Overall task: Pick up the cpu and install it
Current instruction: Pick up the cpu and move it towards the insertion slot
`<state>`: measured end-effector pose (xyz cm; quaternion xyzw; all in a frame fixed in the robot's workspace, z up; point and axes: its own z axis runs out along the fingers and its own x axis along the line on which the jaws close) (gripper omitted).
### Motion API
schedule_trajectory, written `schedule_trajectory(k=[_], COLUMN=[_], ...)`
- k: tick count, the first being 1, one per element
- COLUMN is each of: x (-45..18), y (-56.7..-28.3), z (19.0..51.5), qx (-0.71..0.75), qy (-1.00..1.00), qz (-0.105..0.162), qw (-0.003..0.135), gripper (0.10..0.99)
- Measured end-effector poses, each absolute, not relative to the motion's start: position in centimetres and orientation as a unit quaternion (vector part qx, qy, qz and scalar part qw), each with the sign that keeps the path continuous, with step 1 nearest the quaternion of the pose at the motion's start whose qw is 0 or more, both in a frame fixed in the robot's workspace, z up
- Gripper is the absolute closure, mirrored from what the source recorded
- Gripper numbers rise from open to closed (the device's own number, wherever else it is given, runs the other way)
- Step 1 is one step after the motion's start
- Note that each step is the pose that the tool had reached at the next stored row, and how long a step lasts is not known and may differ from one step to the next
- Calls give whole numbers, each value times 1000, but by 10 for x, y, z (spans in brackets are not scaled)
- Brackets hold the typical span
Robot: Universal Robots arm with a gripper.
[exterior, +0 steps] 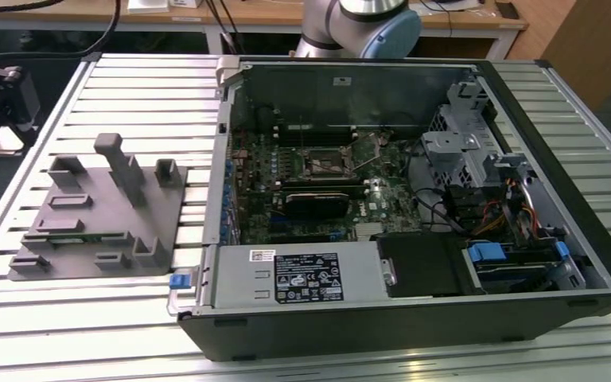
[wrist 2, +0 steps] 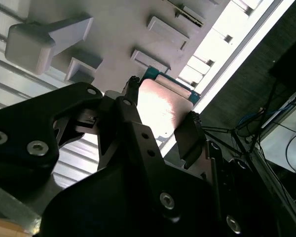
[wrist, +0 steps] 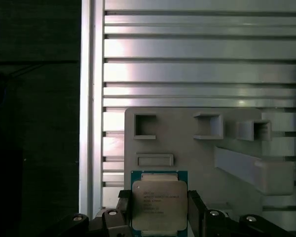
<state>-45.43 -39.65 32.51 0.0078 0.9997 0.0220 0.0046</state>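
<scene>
The cpu (wrist: 159, 202), a small square chip with a pale metal top and a green edge, sits between the two black fingers (wrist: 195, 210) of my gripper (wrist: 159, 213), which is shut on it. In the second wrist view the cpu (wrist 2: 163, 103) shows from below, clamped at two opposite sides by the gripper (wrist 2: 161, 114). It hangs above the grey plastic fixture (wrist: 187, 143), near that fixture's edge. In the exterior view the fixture (exterior: 104, 215) lies on the slatted table at the exterior view's left, beside the open computer case (exterior: 412, 199). The dark socket frame (exterior: 321, 161) lies on the motherboard inside the case.
A black heatsink block (exterior: 324, 203) sits just below the socket, with a power supply (exterior: 295, 274) at the case's near side and drive cages (exterior: 465, 143) at the exterior view's right. Tall posts (exterior: 120, 163) rise from the fixture. The arm's base (exterior: 359, 24) stands behind the case.
</scene>
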Motion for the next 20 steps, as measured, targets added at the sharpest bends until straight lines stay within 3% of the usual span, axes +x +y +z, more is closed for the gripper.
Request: schedule_trajectory(k=[16, 20], x=[-454, -452], y=[-392, -392], z=[385, 387], qx=[8, 8], qy=[1000, 1000], qz=[22, 22], qw=[5, 5], gripper=[545, 545])
